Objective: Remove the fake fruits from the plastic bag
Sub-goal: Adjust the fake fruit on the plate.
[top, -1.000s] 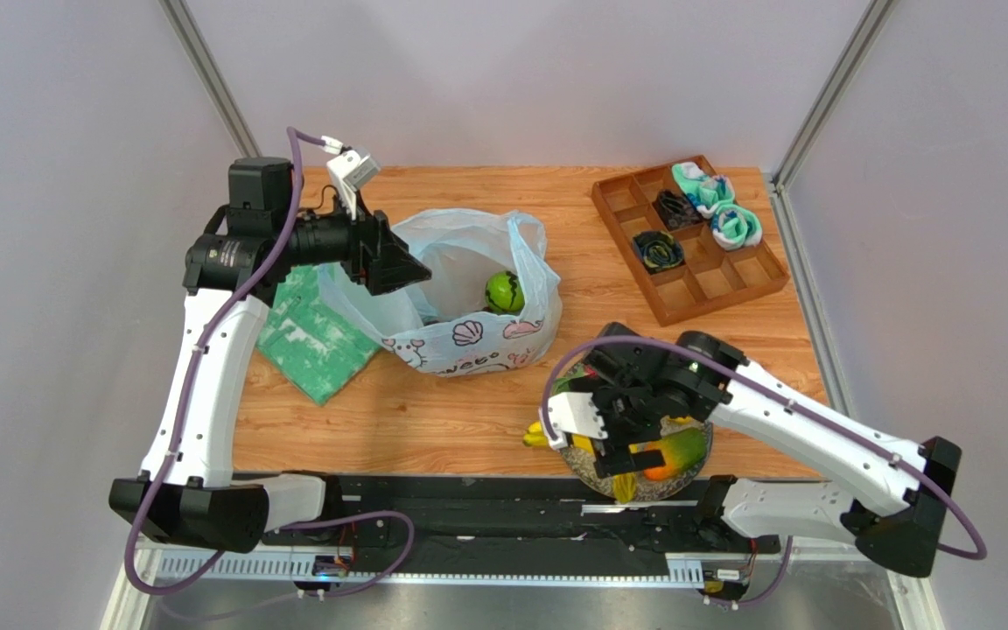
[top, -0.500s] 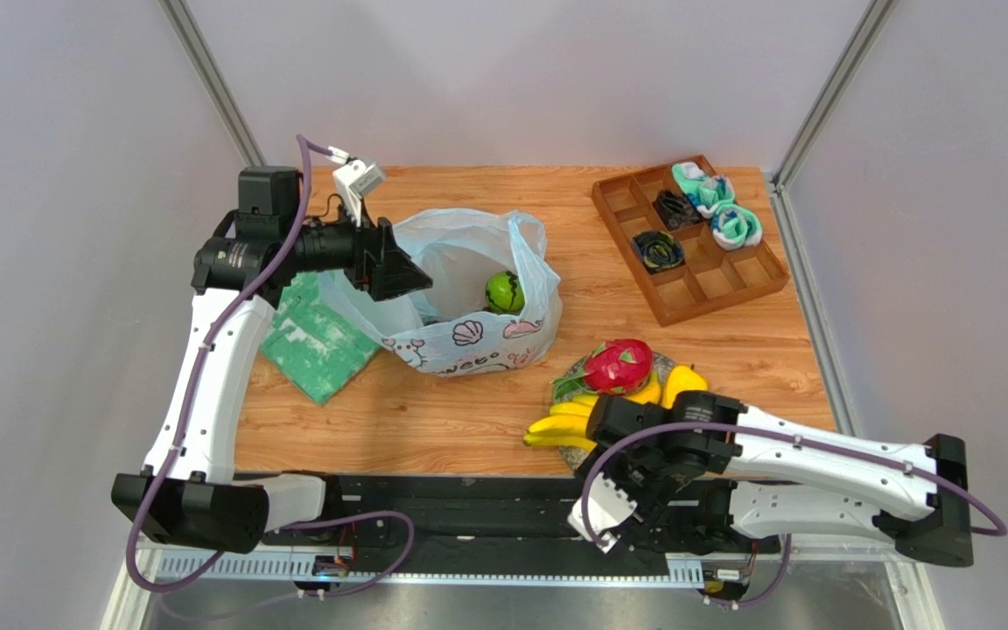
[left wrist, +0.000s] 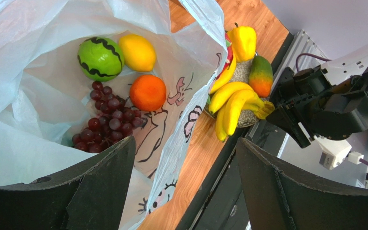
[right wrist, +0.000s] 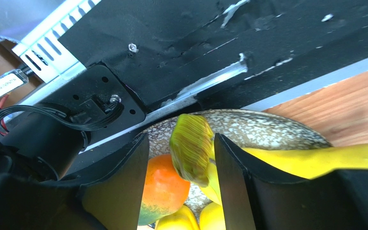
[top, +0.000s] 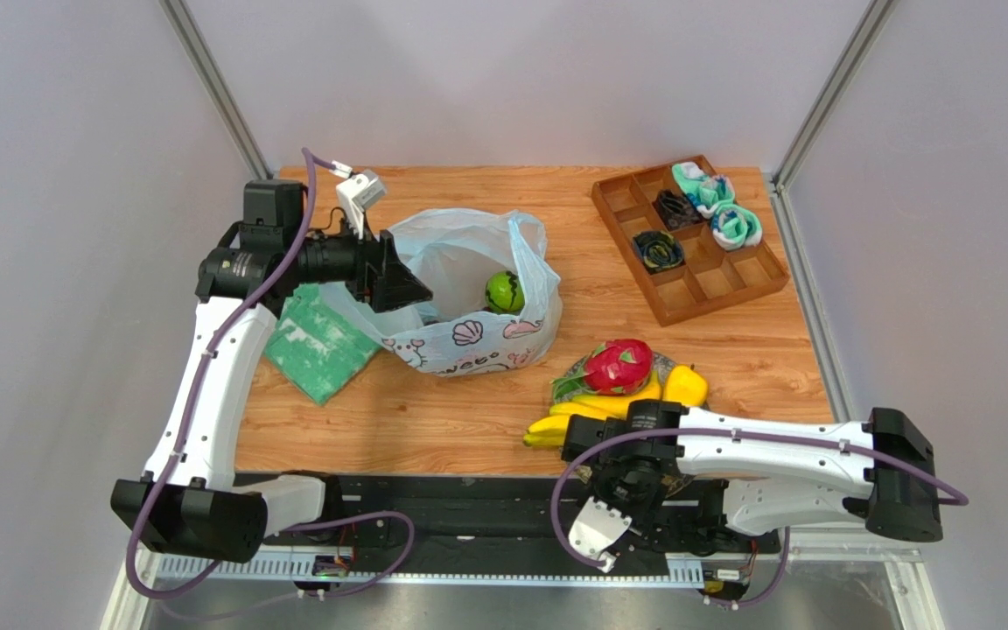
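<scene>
The pale-blue plastic bag [top: 470, 344] stands open at the table's middle left. In the left wrist view the bag [left wrist: 37, 124] holds a green striped ball [left wrist: 101, 58], a lemon [left wrist: 137, 52], an orange [left wrist: 147, 92] and dark grapes [left wrist: 106, 120]. My left gripper [top: 404, 282] is at the bag's left rim, jaws wide apart [left wrist: 185, 143]. A speckled plate [right wrist: 267, 132] holds a dragon fruit [top: 619, 365], bananas [top: 562, 427], a yellow pepper [top: 684, 385] and a mango [right wrist: 164, 189]. My right gripper [top: 630, 453] is low at the plate's near side, open [right wrist: 181, 139], with a ribbed yellow-green piece [right wrist: 191, 148] between its fingers.
A wooden compartment tray [top: 733, 282] with rolled socks stands at the back right. A green patterned cloth [top: 319, 344] lies left of the bag under my left arm. The black base rail [top: 470, 505] runs along the near edge, right beside the plate.
My right arm has pulled back from above the plate to the near edge, uncovering the dragon fruit, bananas and pepper. My left arm has shifted slightly at the bag's rim.
</scene>
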`<state>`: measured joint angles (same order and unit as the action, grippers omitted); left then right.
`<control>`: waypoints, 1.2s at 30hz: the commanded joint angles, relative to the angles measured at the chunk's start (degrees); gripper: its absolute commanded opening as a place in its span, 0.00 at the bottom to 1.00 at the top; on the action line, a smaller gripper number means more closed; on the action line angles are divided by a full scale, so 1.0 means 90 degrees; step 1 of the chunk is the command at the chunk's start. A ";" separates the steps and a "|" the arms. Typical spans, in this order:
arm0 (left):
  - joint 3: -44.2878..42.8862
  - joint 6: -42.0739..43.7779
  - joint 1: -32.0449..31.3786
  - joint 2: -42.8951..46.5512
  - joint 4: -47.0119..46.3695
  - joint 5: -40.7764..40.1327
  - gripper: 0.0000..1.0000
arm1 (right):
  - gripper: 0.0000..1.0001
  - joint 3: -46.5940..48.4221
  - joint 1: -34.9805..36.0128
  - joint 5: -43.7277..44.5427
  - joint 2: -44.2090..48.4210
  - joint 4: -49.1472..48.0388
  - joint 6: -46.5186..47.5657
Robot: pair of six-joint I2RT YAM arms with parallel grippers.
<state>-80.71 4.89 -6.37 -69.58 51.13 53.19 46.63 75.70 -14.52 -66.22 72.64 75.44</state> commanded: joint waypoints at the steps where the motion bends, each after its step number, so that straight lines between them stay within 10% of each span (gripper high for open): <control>1: 0.0042 0.0014 -0.0005 0.0124 -0.0164 0.0037 0.85 | 0.55 -0.0327 0.0046 0.0421 -0.0016 -0.0382 0.0095; 9: -0.0056 -0.0045 -0.0005 -0.0003 -0.0145 0.0037 0.85 | 0.32 -0.1265 0.0056 0.1204 0.0870 -0.1860 -0.0149; 14: 0.0002 -0.0054 -0.0005 -0.0140 -0.0106 0.0067 0.84 | 0.00 -0.1148 0.0056 0.0707 0.1984 -0.1871 -0.0218; 24: 0.0061 0.0267 -0.0444 -0.0316 -0.0135 0.0126 0.83 | 0.00 -0.0348 0.0075 -0.1127 0.3869 -0.0942 -0.0891; 36: 0.0032 0.0609 -0.0923 -0.0843 0.0324 -0.0089 0.82 | 0.00 -0.0999 0.0026 -0.2478 0.3939 -0.2407 -0.1741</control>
<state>-80.16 7.86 -14.26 -76.27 53.17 52.69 40.71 76.05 -31.90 -30.74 57.04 63.13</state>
